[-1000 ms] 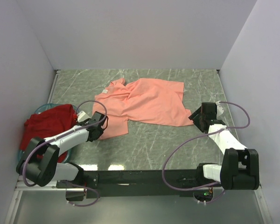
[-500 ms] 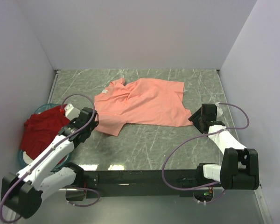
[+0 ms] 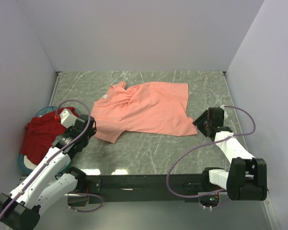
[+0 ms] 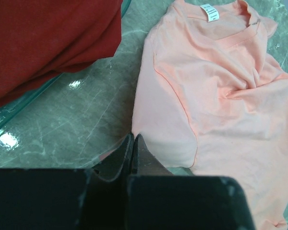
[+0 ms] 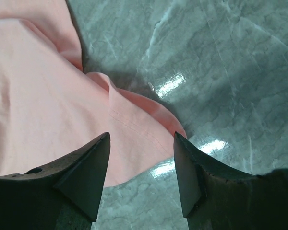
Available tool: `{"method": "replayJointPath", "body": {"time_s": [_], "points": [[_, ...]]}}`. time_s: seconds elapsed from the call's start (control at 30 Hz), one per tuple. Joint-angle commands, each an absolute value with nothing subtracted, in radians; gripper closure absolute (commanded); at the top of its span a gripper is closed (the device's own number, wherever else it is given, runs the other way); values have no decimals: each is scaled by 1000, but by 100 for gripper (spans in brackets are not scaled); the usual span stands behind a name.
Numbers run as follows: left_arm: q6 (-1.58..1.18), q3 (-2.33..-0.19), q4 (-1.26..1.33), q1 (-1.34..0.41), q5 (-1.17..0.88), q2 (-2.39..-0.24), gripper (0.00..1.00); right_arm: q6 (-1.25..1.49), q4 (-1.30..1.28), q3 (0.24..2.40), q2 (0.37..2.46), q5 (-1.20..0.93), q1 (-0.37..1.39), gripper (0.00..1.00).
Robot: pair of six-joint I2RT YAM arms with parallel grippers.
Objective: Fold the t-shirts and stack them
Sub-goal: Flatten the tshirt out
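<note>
Top external: shows dark red t-shirt (image 3: 41, 134) heaped in teal basket (image 3: 23, 162) at the left edge of the table (image 3: 149, 151). Finds left gripper (image 3: 90, 128) alongside, fingers pressed together on a sleeve hem of the salmon-pink t-shirt (image 3: 149, 108), spread mid-table. Has right gripper (image 3: 200, 121) near the right edge, fingers wide apart astride that shirt's near right corner.

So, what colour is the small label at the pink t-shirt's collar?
The label on the salmon-pink t-shirt is white; the left wrist view shows it best.
</note>
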State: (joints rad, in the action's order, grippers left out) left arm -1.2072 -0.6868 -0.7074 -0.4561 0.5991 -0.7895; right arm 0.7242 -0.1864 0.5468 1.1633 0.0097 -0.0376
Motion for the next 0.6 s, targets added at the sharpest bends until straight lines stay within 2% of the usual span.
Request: {"method": "replayJointPath", "body": {"time_s": [0.0, 0.3, 0.57], "points": [[-1189, -709, -710, -454, 615, -784, 100, 715, -184, 514, 1128, 11, -40, 38], [-1180, -713, -687, -453, 612, -798, 99, 756, -268, 465, 1088, 26, -40, 41], [-1167, -704, -655, -451, 598, -816, 100, 776, -192, 462, 1141, 3, -41, 45]]}}
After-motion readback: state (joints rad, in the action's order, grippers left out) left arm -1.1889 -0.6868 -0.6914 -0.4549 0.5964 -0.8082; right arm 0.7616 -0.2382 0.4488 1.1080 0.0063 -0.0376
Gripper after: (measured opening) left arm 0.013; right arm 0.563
